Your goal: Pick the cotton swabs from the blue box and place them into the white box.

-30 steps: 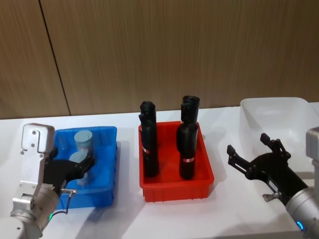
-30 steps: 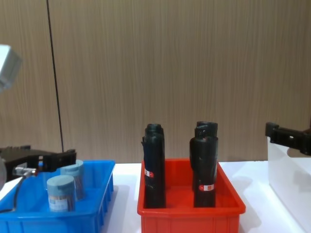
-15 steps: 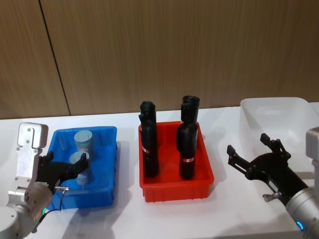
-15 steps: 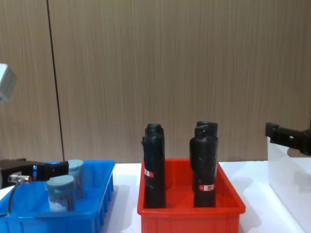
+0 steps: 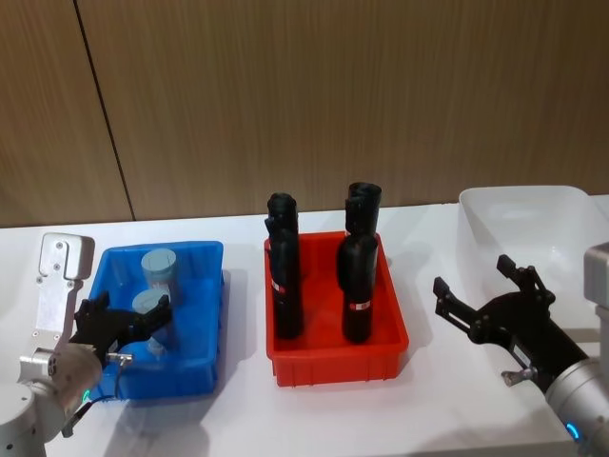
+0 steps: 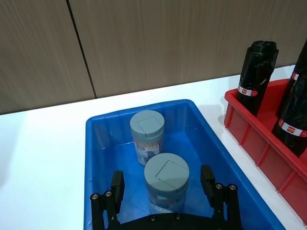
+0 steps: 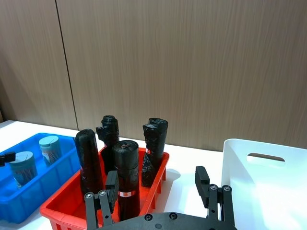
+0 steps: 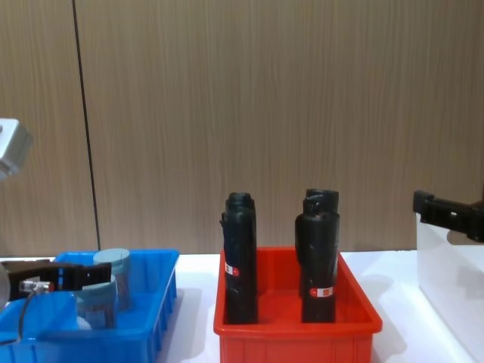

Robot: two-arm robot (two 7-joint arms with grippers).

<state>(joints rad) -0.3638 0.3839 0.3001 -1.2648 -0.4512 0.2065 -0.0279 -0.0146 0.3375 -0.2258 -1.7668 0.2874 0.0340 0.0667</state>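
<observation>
The left gripper (image 6: 162, 184) sits released inside the shallow bright blue plastic box (image 5: 190, 249), its fingers (image 6: 117, 184) flanking the nearer clear, pale-blue-lidded cotton swab jar (image 6: 166, 181). A second jar (image 6: 147, 136) stands at its 12 o'clock. The right gripper (image 5: 473, 276), fingers spread and empty, hovers at 8 o'clock of the translucent white plastic tub (image 5: 521, 194).

The white box (image 8: 452, 280) runs off the right edge; black tubes (image 8: 240, 257) carry unreadable labels (red-white).

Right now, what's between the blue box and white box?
In the head view, the red bin of upright black tubes stands between blue box and white box.
</observation>
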